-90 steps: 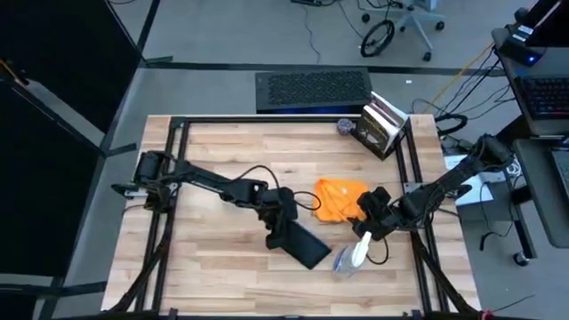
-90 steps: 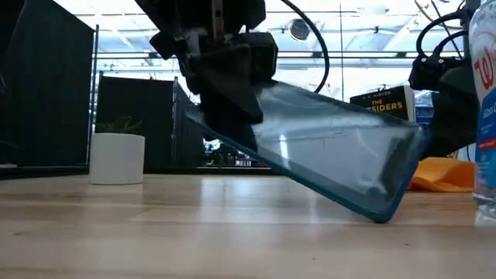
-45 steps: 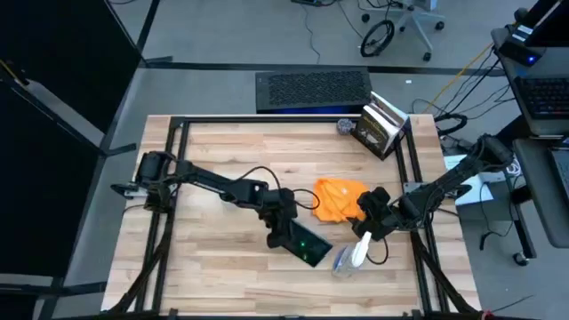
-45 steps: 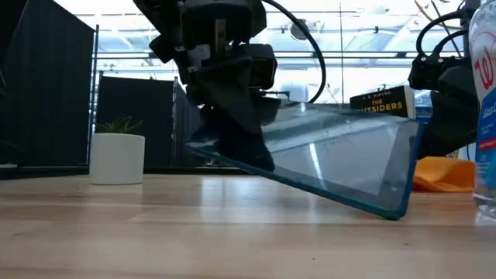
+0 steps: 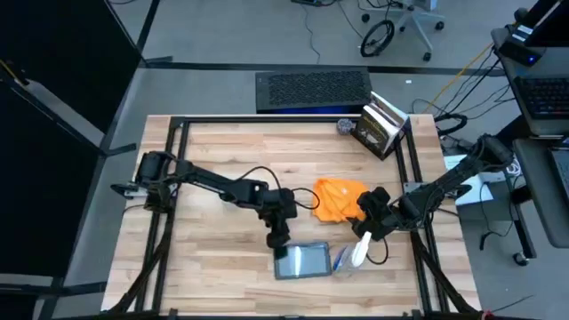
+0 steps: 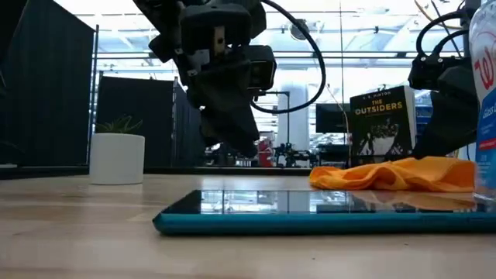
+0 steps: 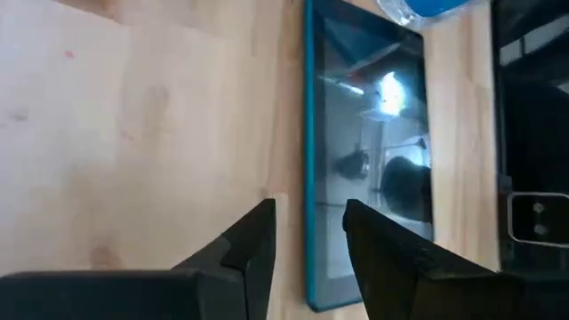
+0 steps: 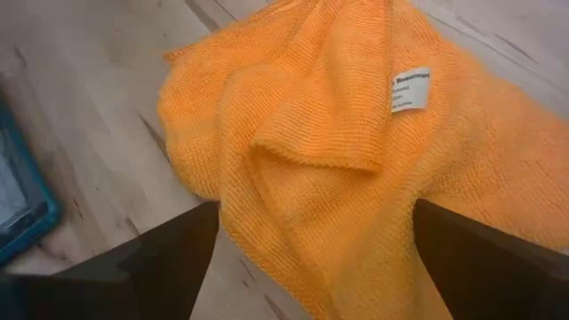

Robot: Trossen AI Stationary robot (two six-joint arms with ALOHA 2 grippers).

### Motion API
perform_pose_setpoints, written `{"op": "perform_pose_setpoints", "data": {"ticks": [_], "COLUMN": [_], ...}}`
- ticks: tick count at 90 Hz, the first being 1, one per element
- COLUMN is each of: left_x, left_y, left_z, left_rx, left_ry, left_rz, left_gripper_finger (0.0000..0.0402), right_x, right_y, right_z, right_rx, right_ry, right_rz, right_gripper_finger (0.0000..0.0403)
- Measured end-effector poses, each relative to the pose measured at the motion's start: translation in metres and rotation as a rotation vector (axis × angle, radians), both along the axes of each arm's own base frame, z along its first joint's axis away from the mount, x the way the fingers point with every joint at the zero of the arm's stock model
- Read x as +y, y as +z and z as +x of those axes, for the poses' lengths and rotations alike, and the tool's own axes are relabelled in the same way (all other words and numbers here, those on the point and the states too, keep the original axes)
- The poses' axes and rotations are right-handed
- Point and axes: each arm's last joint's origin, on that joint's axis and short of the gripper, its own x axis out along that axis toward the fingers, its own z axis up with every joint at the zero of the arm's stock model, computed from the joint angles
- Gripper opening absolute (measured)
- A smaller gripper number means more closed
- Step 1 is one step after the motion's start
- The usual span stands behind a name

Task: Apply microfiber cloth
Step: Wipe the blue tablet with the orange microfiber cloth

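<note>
Right gripper (image 8: pixel 311 267) hovers wide open and empty just above the orange cloth (image 5: pixel 340 198), so the step in hand looks like picking it up: drop straight down and pinch the raised fold near the white tag, so a thick bunch lifts rather than one thin edge. From the table's near edge outward I count one tablet (image 5: pixel 300 260) lying flat at six o'clock with one spray bottle (image 5: pixel 348 256) touching its right side, the left gripper (image 5: pixel 278 236) just above the tablet's twelve o'clock edge with fingers (image 7: pixel 253 244) slightly apart and empty, one cloth crumpled just right of centre, and one book (image 5: pixel 381 125) at one o'clock.
</note>
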Motion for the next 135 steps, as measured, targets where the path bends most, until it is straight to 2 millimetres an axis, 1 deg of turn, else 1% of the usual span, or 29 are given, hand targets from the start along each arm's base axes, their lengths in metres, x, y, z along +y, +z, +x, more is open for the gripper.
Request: {"op": "perform_pose_setpoints", "data": {"ticks": [15,25,35,55,64,73,79,87,96,103,120,128,135], "left_x": [0.000,-0.008,-0.025,-0.075,-0.088,-0.096,-0.101,-0.103,-0.104,-0.104,-0.104,-0.104,-0.104], "left_y": [0.000,0.000,0.000,0.004,0.006,0.007,0.005,-0.003,-0.013,-0.019,-0.019,-0.019,-0.020], "left_z": [0.000,0.000,-0.002,-0.009,-0.011,-0.010,-0.007,-0.003,-0.002,-0.002,-0.001,-0.002,-0.003], "left_rx": [-0.014,-0.026,-0.039,-0.149,-0.185,-0.230,-0.268,-0.279,-0.253,-0.236,-0.235,-0.228,-0.219], "left_ry": [0.010,-0.003,-0.008,0.001,0.016,0.021,0.018,-0.013,-0.027,-0.031,-0.018,-0.011,-0.014], "left_rz": [0.054,0.097,0.161,0.293,0.322,0.328,0.316,0.304,0.306,0.311,0.305,0.300,0.304], "left_gripper_finger": [0.0118,0.0118,0.0118,0.0118,0.0118,0.0118,0.0118,0.0118,0.0118,0.0118,0.0118,0.0118,0.0118], "right_x": [-0.003,-0.005,-0.011,-0.028,-0.035,-0.040,-0.042,-0.045,-0.045,-0.046,-0.050,-0.052,-0.055], "right_y": [0.000,0.001,0.003,0.005,0.006,0.007,0.008,0.006,0.001,-0.006,-0.029,-0.036,-0.038], "right_z": [0.001,0.005,0.012,0.023,0.027,0.031,0.032,0.035,0.041,0.044,0.052,0.055,0.057], "right_rx": [0.022,0.025,0.010,0.044,0.042,0.026,0.025,0.033,0.029,0.055,0.143,0.162,0.164], "right_ry": [0.041,0.080,0.114,0.185,0.202,0.208,0.218,0.234,0.255,0.256,0.237,0.220,0.207], "right_rz": [-0.038,-0.070,-0.097,-0.070,-0.088,-0.111,-0.127,-0.127,-0.096,-0.087,-0.062,-0.052,-0.044], "right_gripper_finger": [0.0352,0.0352,0.0352,0.0352,0.0352,0.0352,0.0352,0.0352,0.0352,0.0352,0.0350,0.0330,0.0293]}}
